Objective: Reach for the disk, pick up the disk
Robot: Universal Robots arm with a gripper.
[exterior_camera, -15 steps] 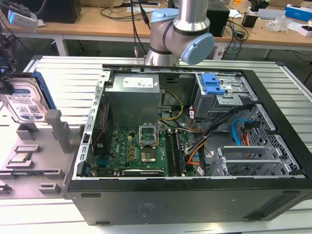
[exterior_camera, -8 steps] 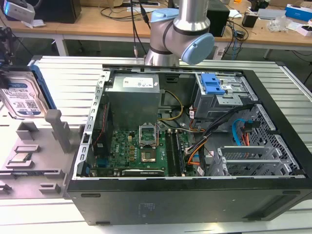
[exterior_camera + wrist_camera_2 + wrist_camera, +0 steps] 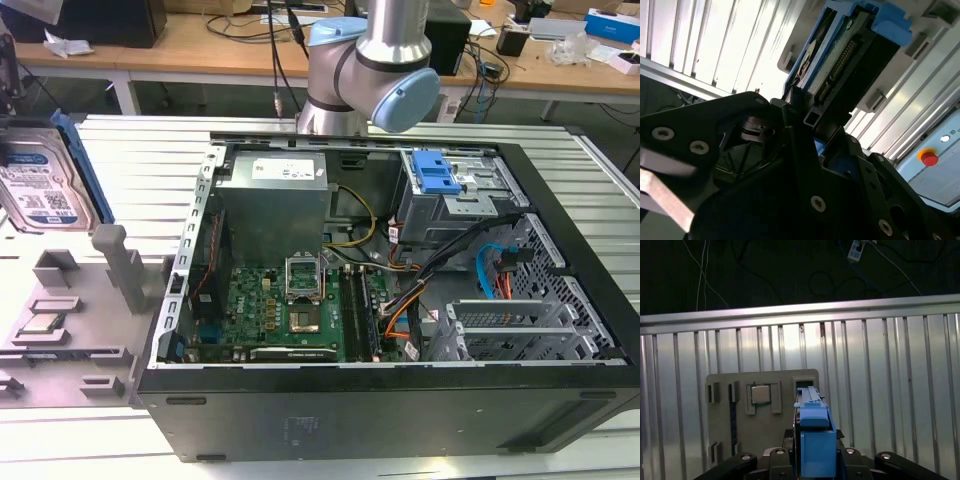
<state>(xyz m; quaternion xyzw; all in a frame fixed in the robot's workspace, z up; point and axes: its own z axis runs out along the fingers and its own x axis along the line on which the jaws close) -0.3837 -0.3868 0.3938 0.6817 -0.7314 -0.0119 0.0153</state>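
First wrist view: gripper (image 3: 812,462) narrow, clamped on the disk (image 3: 815,440). The jaws look to sit on its flat faces, leaving the blue rail edge free. We read the disk as on edge over the grey tray (image 3: 765,432), near the CPU (image 3: 760,394). Exterior view puts the disk (image 3: 45,190) far to its left, well apart from the open case (image 3: 400,420).

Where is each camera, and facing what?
Exterior view: off the arm, looking down into the open black computer case; grey-and-blue arm joint shows.
First wrist view: on the arm, facing the grey fixture plate on ribbed metal table; black gripper shows.
Second wrist view: on the arm, close on the connector edge of the blue-railed silver disk; gripper shows.
Shared: all three show the disk.
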